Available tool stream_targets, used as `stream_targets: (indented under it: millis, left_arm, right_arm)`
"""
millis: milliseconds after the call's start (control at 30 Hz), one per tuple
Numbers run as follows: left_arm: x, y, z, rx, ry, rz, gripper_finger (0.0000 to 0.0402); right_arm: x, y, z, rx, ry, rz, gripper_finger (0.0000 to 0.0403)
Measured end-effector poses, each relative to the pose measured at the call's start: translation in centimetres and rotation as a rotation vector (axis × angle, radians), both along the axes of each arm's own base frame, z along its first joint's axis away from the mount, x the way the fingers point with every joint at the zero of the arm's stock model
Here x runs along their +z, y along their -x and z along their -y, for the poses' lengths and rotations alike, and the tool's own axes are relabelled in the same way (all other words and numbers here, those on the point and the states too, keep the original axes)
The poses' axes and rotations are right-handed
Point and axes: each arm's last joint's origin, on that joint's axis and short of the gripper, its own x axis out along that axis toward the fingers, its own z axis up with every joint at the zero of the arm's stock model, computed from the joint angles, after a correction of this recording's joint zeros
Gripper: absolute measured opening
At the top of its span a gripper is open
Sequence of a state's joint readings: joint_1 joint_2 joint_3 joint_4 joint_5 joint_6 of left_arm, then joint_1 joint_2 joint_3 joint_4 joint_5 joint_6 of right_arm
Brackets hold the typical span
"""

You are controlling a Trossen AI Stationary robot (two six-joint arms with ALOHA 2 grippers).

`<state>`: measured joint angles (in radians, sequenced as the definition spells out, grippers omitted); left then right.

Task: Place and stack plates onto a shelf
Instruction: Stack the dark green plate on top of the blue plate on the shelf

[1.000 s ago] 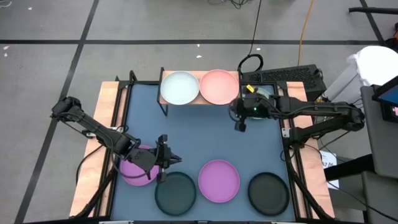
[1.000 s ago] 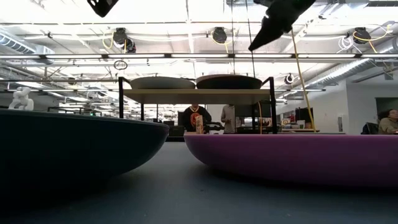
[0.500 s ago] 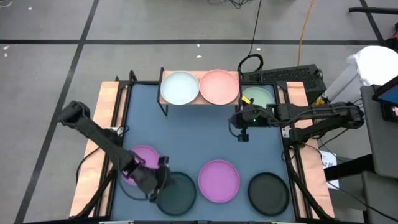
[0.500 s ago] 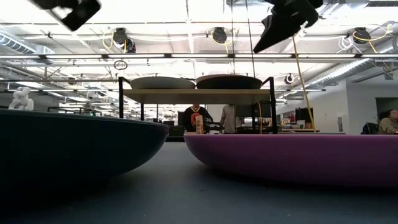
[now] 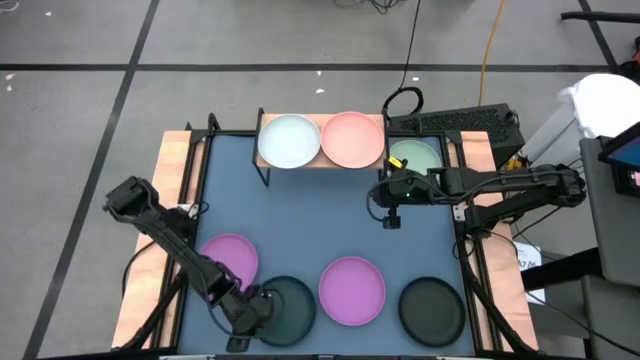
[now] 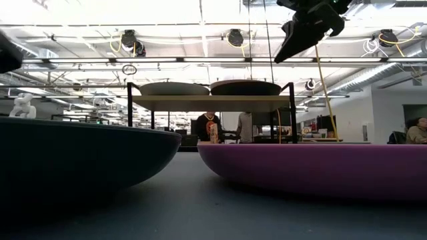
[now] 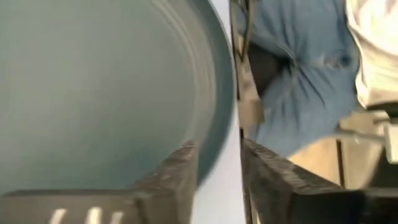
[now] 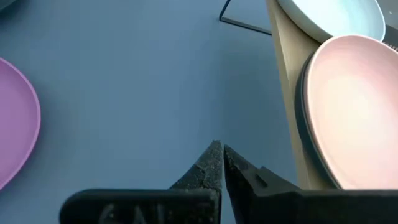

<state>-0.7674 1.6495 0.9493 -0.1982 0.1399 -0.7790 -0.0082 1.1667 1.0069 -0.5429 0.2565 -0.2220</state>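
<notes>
On the shelf (image 5: 322,160) at the table's far edge sit a white plate (image 5: 289,141) and a pink plate (image 5: 352,139); the pink one lies on a dark plate (image 8: 301,93). A mint green plate (image 5: 418,154) is right of the shelf. Along the near edge lie a purple plate (image 5: 229,258), a dark plate (image 5: 287,310), a second purple plate (image 5: 352,291) and another dark plate (image 5: 432,310). My left gripper (image 5: 250,312) is open, low at the first dark plate's left rim (image 7: 219,143), which runs up between its fingers. My right gripper (image 5: 389,216) hovers shut over mid-table. My left gripper has one finger (image 7: 184,167) over the inside of the dark plate and the other finger (image 7: 264,168) outside its rim, coming at it slanting down from the table's left. I cannot tell whether either finger touches the plate, which lies flat on the table.
The blue-grey tabletop (image 5: 300,215) is bare between the shelf and the near row of plates. A keyboard (image 5: 455,122) and cables lie past the far right corner. In the low view, people sit in the room behind the shelf.
My left gripper has swung toward the table's near edge and down, tipping its fingers downward, from beside the left purple plate to the dark plate's left rim. That purple plate now lies flat and uncovered. My right arm has drawn slightly toward the near edge, uncovering the mint plate.
</notes>
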Motion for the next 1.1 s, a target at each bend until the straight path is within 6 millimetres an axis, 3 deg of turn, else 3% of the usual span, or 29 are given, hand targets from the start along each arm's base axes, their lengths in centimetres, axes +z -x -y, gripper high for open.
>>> stream_targets:
  millis: [133, 233, 500, 1100]
  left_arm:
    - [-0.2, 0.9, 1.3, -0.105, -0.003, 0.031, 0.0192]
    - [-0.3, 1.7, 1.9, -0.146, -0.038, 0.061, 0.0207]
    - [-0.5, 2.6, 2.3, -0.168, -0.203, 0.192, 0.0209]
    - [-1.5, 3.4, 2.1, -0.246, -0.357, 0.191, 0.0209]
  right_arm:
    - [-0.1, 0.1, 0.0, 0.0, 0.0, -0.01, 0.0]
    - [-0.1, 0.1, 0.0, 0.0, 0.0, -0.01, 0.0]
    - [-0.1, 0.1, 0.0, 0.002, 0.002, -0.012, 0.0]
    - [-0.1, 0.1, 0.0, 0.005, 0.005, -0.022, 0.0]
